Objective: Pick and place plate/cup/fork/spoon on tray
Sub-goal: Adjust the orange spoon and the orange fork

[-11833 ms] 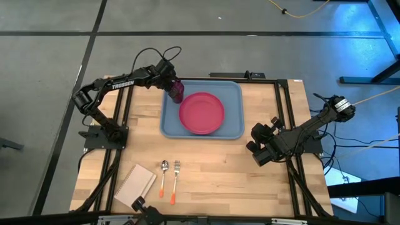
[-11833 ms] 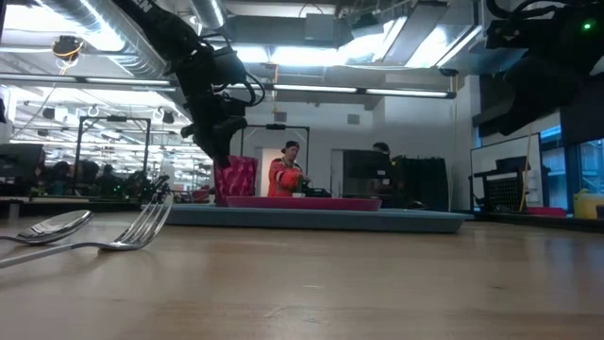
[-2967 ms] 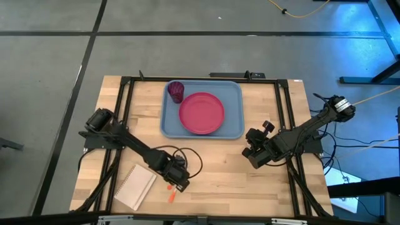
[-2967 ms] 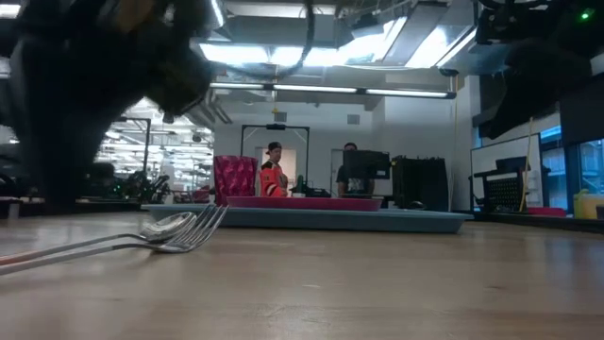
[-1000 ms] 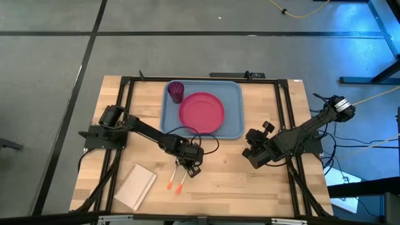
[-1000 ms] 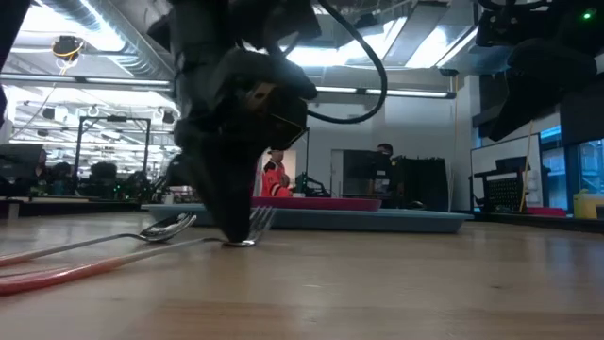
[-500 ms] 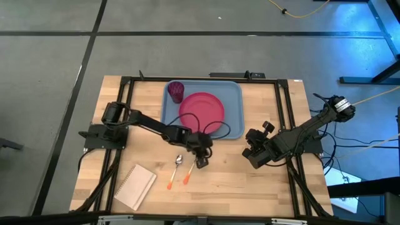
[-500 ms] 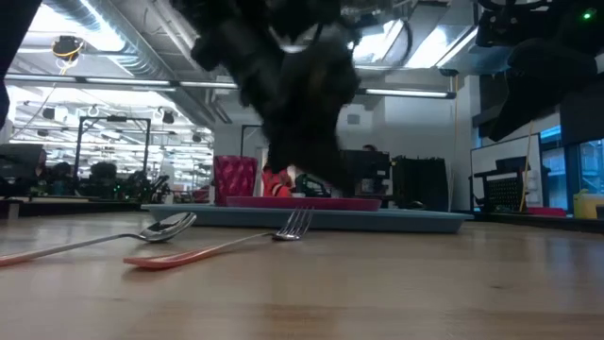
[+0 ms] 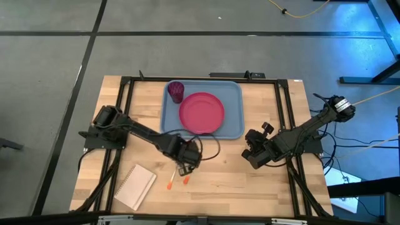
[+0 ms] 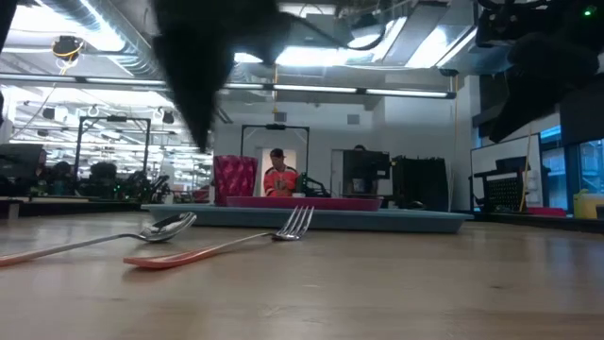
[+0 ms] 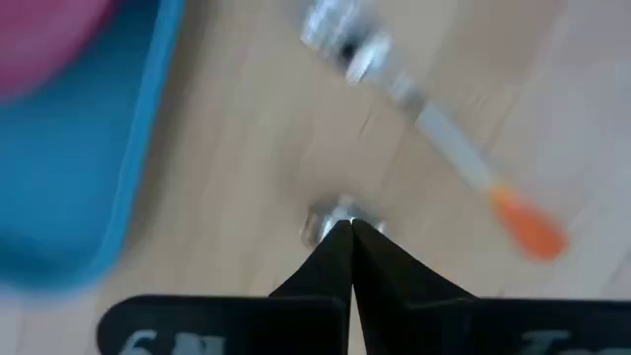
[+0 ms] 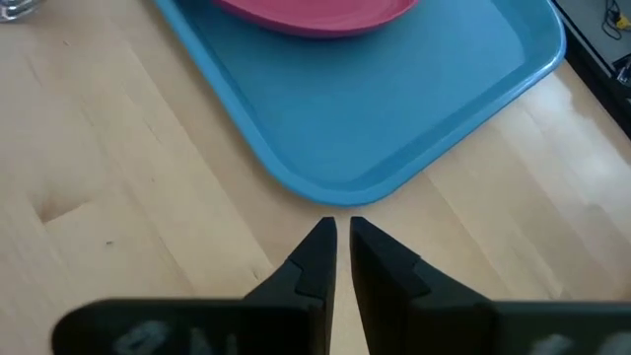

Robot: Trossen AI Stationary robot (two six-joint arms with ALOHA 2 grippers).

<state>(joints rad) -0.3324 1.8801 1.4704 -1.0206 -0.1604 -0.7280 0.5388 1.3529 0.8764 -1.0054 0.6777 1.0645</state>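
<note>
The fork [image 10: 292,223] and the spoon [image 10: 170,227] lie flat on the wooden table near the tray's near edge. In the high view only their orange handle ends show, the fork's [image 9: 185,181] and the spoon's [image 9: 170,185]. My left gripper [image 9: 185,167] is shut and empty, raised above their silver heads [image 11: 350,229]. The pink plate [image 9: 201,112] and the maroon cup [image 9: 176,91] stand on the blue tray [image 9: 234,128]. My right gripper [image 9: 252,155] waits part open to the right of the tray's near right corner [image 12: 338,237].
A white notebook [image 9: 135,185] lies at the table's near left. The tray's near right corner [image 12: 330,192] is just ahead of my right gripper. Bare wood lies between the tray and the near edge. A person stands in the room behind the table [image 10: 276,175].
My left gripper, down at the fork's tines, went toward the table's right edge and slid the fork's head that way. It then rose clear and came back to the left, over the two utensil heads. The fork lies still where it was left.
</note>
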